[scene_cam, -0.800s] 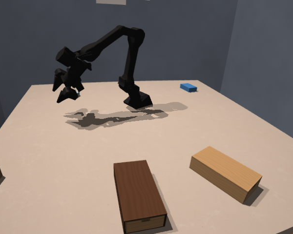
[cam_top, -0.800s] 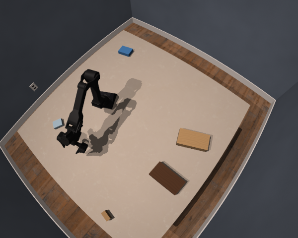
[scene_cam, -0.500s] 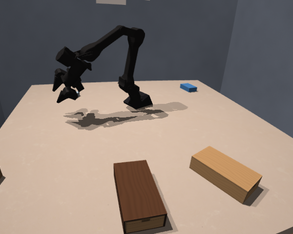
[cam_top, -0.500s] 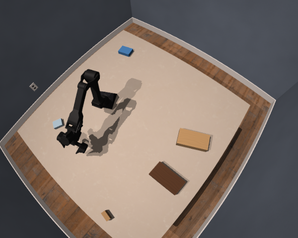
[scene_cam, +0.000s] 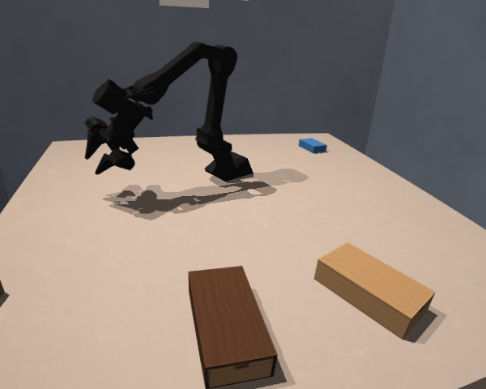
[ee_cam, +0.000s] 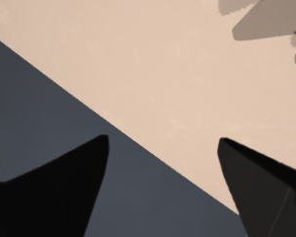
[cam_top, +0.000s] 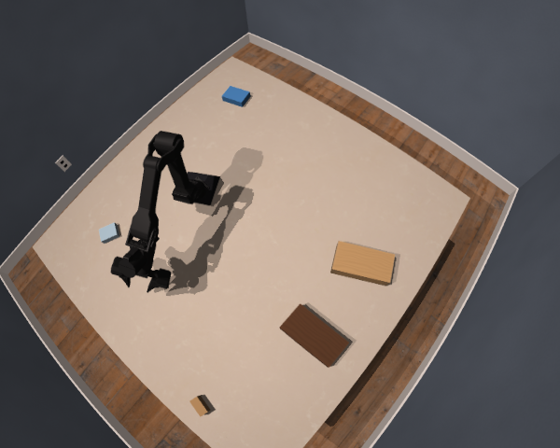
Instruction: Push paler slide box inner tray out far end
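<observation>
The paler slide box (cam_top: pixel 363 262) is light wood and lies on the table far from the arm; in the exterior view (scene_cam: pixel 373 288) its ends show no tray sticking out. The darker slide box (cam_top: pixel 315 334) lies beside it, with its tray front visible in the exterior view (scene_cam: pixel 231 322). My gripper (cam_top: pixel 140 278) hangs high above the table near its left edge, far from both boxes; it also shows in the exterior view (scene_cam: pixel 104 159). In the wrist view the gripper (ee_cam: pixel 163 148) has its fingers apart with nothing between them.
A pale blue block (cam_top: pixel 109 232) lies close to the arm's forearm. A blue block (cam_top: pixel 235 95) sits at the far corner. A small tan block (cam_top: pixel 202 405) lies near the front edge. The table edge (ee_cam: pixel 113 128) runs under the gripper.
</observation>
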Motion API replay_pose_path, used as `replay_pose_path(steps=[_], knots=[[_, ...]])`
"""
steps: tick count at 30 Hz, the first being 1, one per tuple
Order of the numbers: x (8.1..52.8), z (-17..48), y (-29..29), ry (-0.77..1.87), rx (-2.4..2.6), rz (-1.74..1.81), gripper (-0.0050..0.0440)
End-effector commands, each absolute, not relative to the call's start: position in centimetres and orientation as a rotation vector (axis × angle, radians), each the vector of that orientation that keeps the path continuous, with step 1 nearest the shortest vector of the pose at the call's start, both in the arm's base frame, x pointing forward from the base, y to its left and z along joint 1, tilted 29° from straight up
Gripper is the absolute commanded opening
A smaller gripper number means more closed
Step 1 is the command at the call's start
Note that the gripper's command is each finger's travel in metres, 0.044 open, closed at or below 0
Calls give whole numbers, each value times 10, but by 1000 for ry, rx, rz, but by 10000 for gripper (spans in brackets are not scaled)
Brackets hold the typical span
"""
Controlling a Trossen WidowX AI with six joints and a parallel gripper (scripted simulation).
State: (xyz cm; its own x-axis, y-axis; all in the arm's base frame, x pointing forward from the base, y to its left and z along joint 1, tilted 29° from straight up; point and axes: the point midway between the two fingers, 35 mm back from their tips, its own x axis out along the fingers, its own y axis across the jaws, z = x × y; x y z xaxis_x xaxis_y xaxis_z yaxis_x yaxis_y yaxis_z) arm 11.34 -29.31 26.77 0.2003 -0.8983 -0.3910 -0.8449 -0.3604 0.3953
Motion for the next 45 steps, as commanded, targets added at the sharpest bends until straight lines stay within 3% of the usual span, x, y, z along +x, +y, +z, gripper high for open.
replay_pose_path(steps=[1,8,10,12,25,45], knots=[[158,264,-288,-1391,2295,-959,208],[210,257,-271,-938,2097,-1021,40],[210,257,-271,-938,2097,-1021,40],[233,253,-260,-760,1983,-1020,0],[323,236,-192,-144,1454,-844,0],[402,210,-58,327,573,-382,-20]])
